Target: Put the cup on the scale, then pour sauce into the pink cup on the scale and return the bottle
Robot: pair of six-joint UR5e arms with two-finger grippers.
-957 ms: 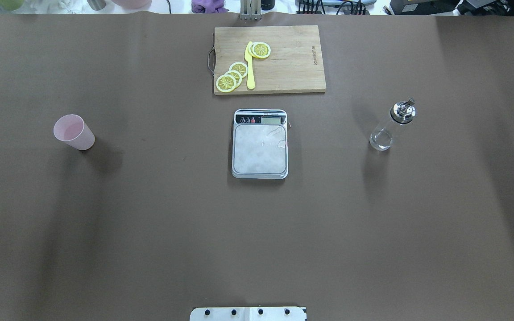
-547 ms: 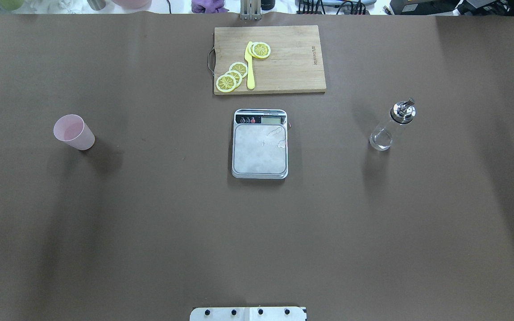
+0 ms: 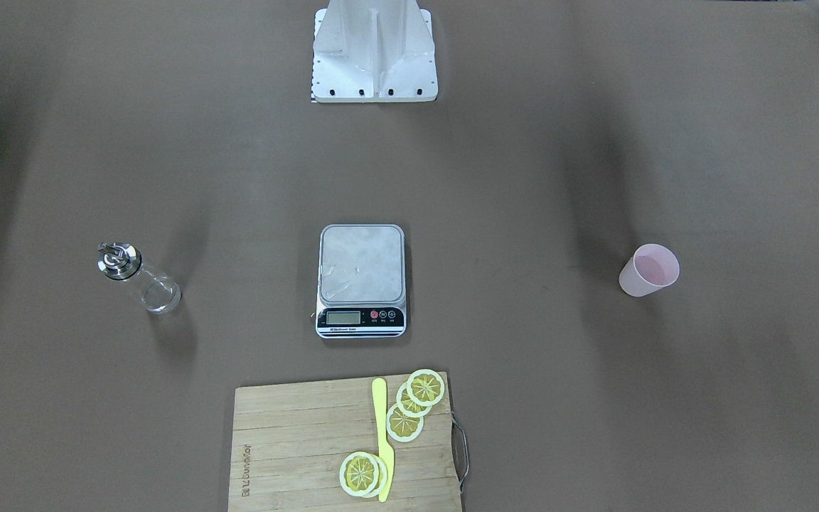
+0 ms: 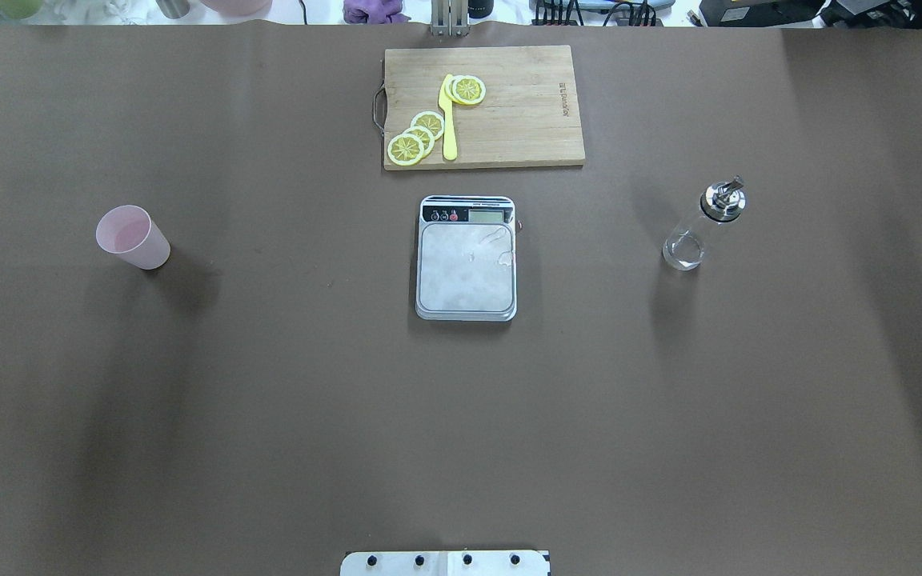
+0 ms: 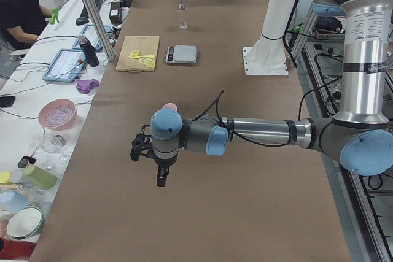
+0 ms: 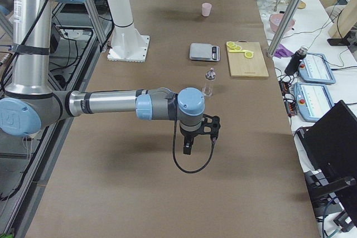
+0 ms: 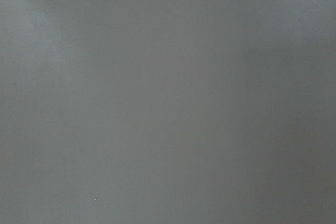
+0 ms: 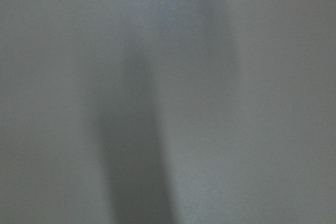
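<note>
The pale pink cup (image 4: 133, 237) stands upright on the brown table at the left, also seen in the front view (image 3: 648, 270). The silver scale (image 4: 467, 268) lies in the middle with its plate bare. The clear glass bottle (image 4: 701, 228) with its chrome spout stands upright at the right. My left gripper (image 5: 161, 180) shows only in the exterior left view, raised above the table's near end, short of the cup. My right gripper (image 6: 187, 149) shows only in the exterior right view, raised short of the bottle (image 6: 210, 82). I cannot tell whether either is open. Both wrist views show only blurred table.
A wooden cutting board (image 4: 509, 112) with lemon slices and a yellow knife (image 4: 449, 120) lies beyond the scale. The white robot base (image 3: 374, 50) stands at the table's near edge. Bowls, bottles and tablets sit on the side bench (image 5: 58, 115), where a person sits.
</note>
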